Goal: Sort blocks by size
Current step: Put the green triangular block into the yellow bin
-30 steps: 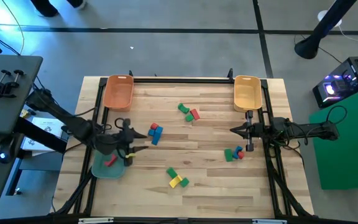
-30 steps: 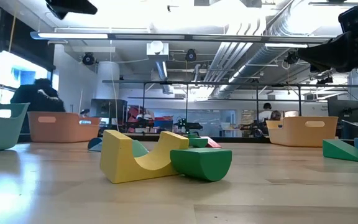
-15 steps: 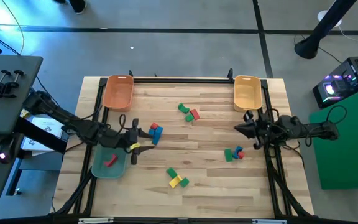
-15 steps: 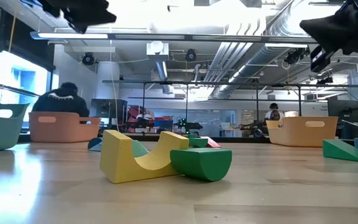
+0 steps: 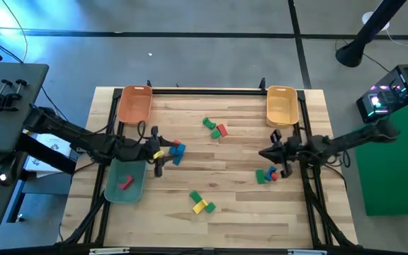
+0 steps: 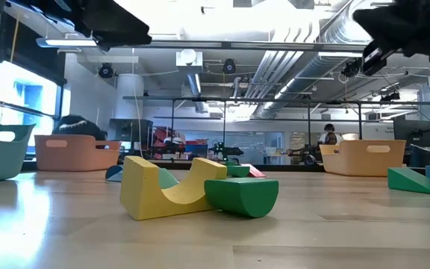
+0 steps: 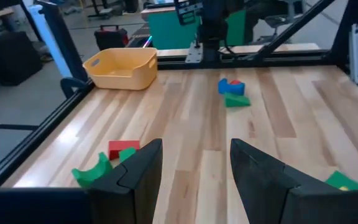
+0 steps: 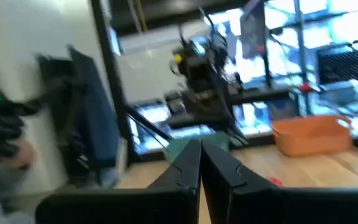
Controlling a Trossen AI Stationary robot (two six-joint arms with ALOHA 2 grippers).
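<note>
Blocks lie in loose groups on the wooden table: two blue blocks and a red one (image 5: 177, 150), two green blocks and a red one (image 5: 214, 127), a green, blue and red cluster (image 5: 266, 175), and a green block beside a yellow arch (image 5: 201, 202) (image 6: 163, 194). One red block (image 5: 125, 184) lies in the green tray (image 5: 112, 190). My left gripper (image 5: 163, 153) (image 7: 194, 177) hovers open just left of the blue and red group, with nothing between its fingers. My right gripper (image 5: 264, 152) (image 8: 199, 165) is shut and empty, above the table, just on the far side of the right cluster.
An orange tray (image 5: 134, 104) stands at the far left corner and a yellow tray (image 5: 281, 105) (image 7: 122, 67) at the far right corner. Black rails (image 5: 204, 91) frame the table's edges. Bare wood lies between the block groups.
My left gripper has gone from over the green tray toward the table's far edge and right, up to the blue and red group, and has stayed open. My right gripper has rolled about its own line and lifted a little, still shut. No block has moved.
</note>
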